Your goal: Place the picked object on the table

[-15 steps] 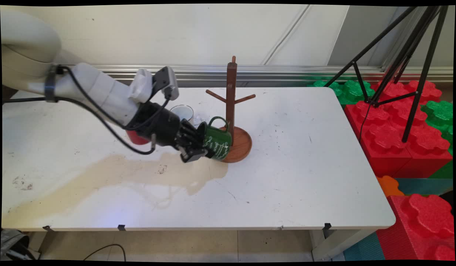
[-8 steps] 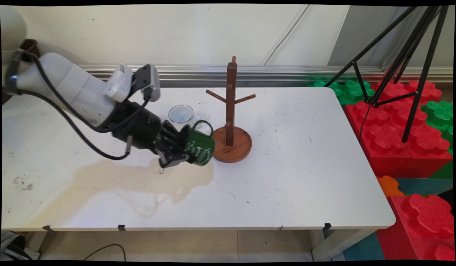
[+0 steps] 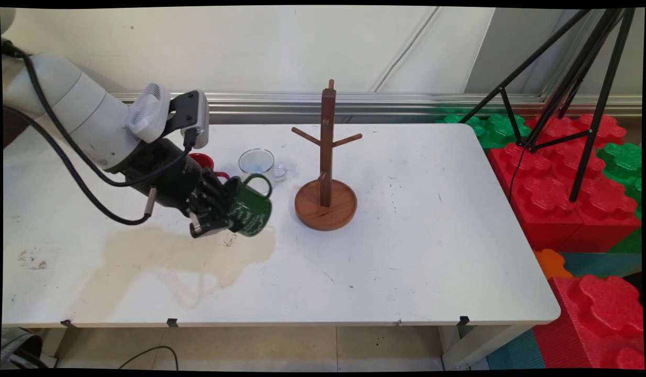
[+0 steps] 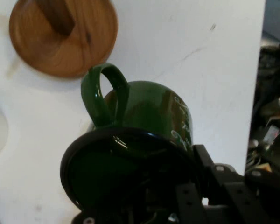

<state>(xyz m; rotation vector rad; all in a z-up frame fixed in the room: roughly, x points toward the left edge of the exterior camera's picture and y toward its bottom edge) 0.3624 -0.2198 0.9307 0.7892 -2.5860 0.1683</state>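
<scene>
The fingers [image 3: 218,212] grip the green mug [image 3: 251,212] by its rim, tipped sideways above the worktop [image 3: 406,235], near the rack [image 3: 326,173].

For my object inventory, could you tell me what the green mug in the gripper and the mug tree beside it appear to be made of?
Green mug: probably enamelled metal, judging by its glossy green coat, thin dark rim and white lettering; glazed ceramic is possible.
Mug tree: wood, with visible grain on its round base in the hand view and a smooth reddish-brown, apparently varnished finish.
The gripper holds the mug at its rim.
</scene>
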